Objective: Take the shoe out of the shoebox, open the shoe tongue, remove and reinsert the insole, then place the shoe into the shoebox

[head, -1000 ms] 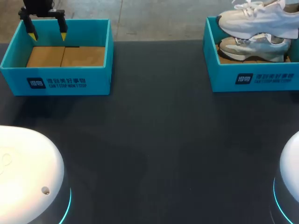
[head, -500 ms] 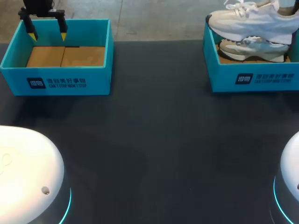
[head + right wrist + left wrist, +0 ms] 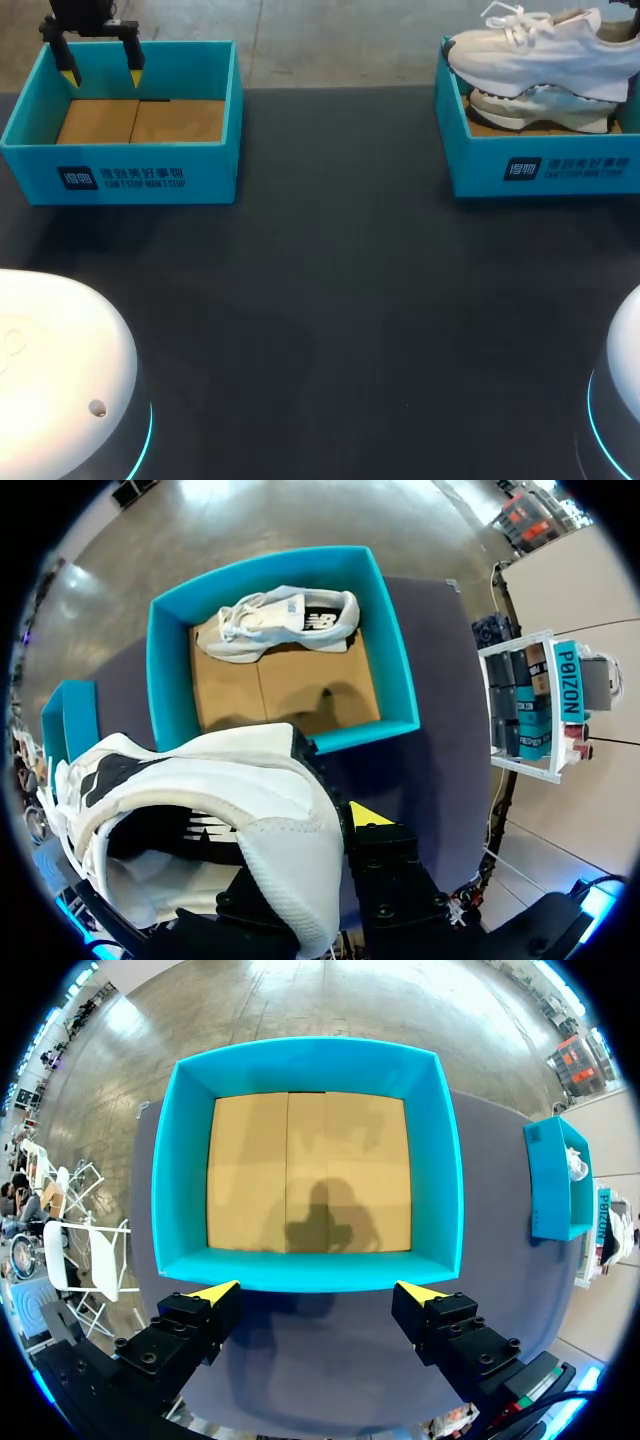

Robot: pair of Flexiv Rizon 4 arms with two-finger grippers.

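Dark desk (image 3: 330, 320) nearest. Left shoebox (image 3: 120, 175): cardboard floor showing. Left jaws spread wide above its far wall, same spot as a second ago. Right shoebox (image 3: 540, 170): second shoe (image 3: 540, 105) lying inside. White shoe (image 3: 540, 50) hangs just above it, heel pinched by right jaws. Since a second ago it has shifted toward left shoebox and risen slightly.

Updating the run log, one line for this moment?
right end effector: shut on upper shoe, above right shoebox | second shoe: inside it | left end effector: open, above left shoebox rim
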